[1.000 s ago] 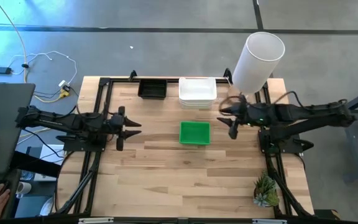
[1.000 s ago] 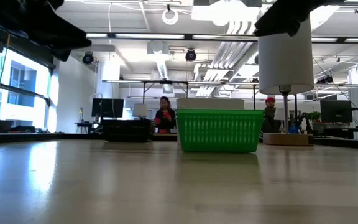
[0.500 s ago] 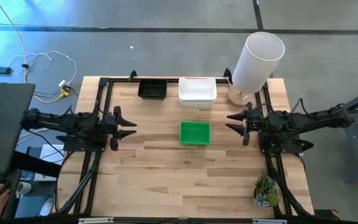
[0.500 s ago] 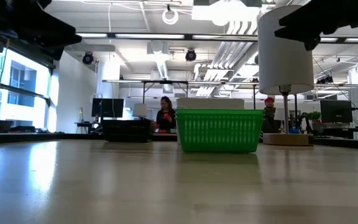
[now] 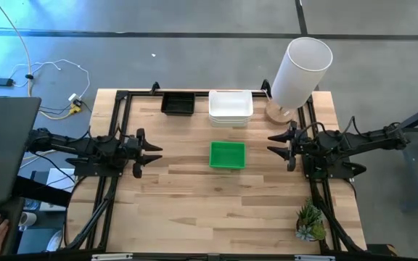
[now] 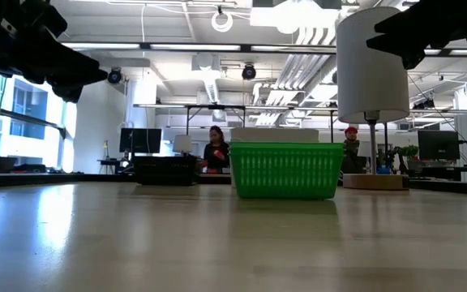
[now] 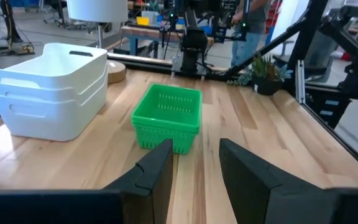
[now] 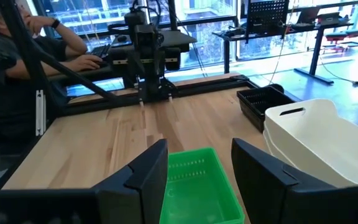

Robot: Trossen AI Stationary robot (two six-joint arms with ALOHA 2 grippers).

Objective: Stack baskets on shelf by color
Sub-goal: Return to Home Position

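Baskets first. From above, the green basket sits in the middle of the table [image 5: 194, 210]. The white baskets [image 5: 231, 107] and black baskets [image 5: 178, 104] are side by side at the far edge. We've got the left gripper [image 5: 153, 152] over the table's left side and the right gripper [image 5: 273, 143] over its right. Both point at the green one and are well apart from it. A cylinder [image 5: 300, 69] stands at the far right corner and a plant [image 5: 310, 223] at the near right.

Low view: green in the middle, white peeking over behind it, black off to the left, cylinder to the right. We only see the arms as dark shapes in the top corners.

Left wrist: its fingers [image 7: 157, 171] are spread with nothing between them. Green lies ahead, with white beside it.

Right wrist: same deal, fingers [image 8: 138, 183] apart and empty, green just past them. We also spot a person [image 8: 17, 43] seated beyond the table.
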